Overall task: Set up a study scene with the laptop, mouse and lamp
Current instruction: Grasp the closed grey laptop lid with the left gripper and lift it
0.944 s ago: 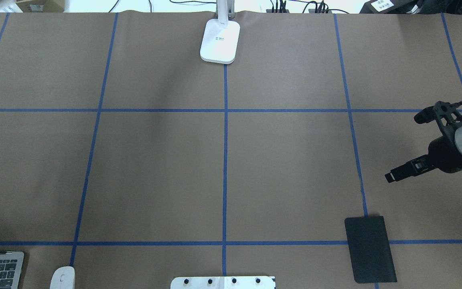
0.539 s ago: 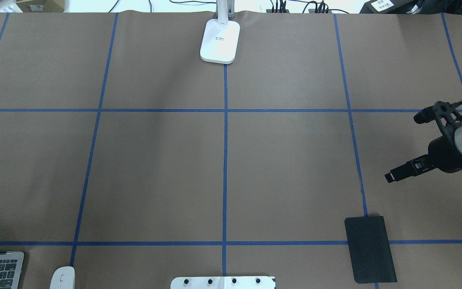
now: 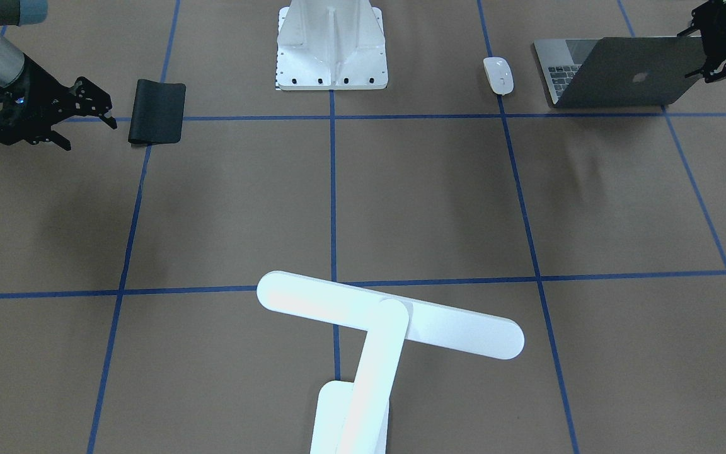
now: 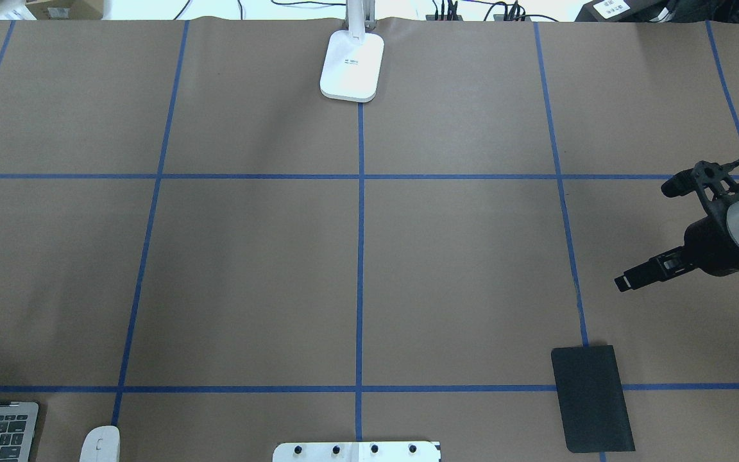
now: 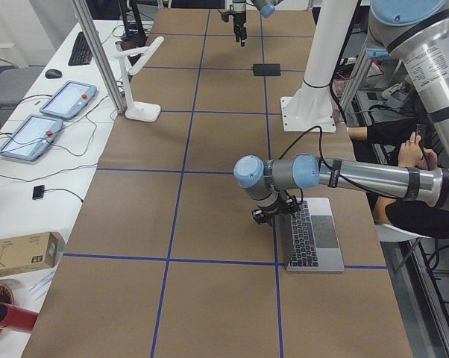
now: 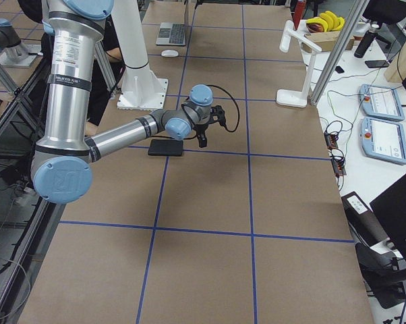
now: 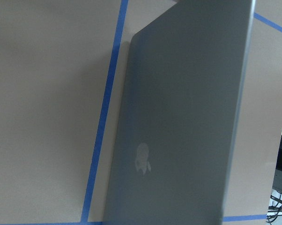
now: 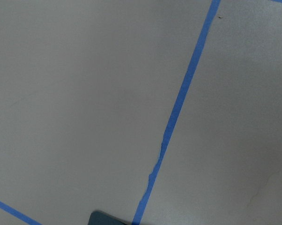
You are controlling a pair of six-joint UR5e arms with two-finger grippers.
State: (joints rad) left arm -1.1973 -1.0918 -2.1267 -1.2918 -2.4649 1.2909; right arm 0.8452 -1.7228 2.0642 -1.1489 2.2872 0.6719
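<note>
The left end effector (image 5: 272,217) is at the open laptop (image 5: 308,240).

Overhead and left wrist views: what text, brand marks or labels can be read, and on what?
No words are legible.
On the laptop lid: a pale apple-shaped logo, no lettering.
On the lamp base: dark print, too small to read.
On the white label beyond the table's far edge: blurred, unreadable.

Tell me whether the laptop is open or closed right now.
Open: the laptop has its lid raised, logo facing the front-facing camera, and its keyboard is exposed.
</note>
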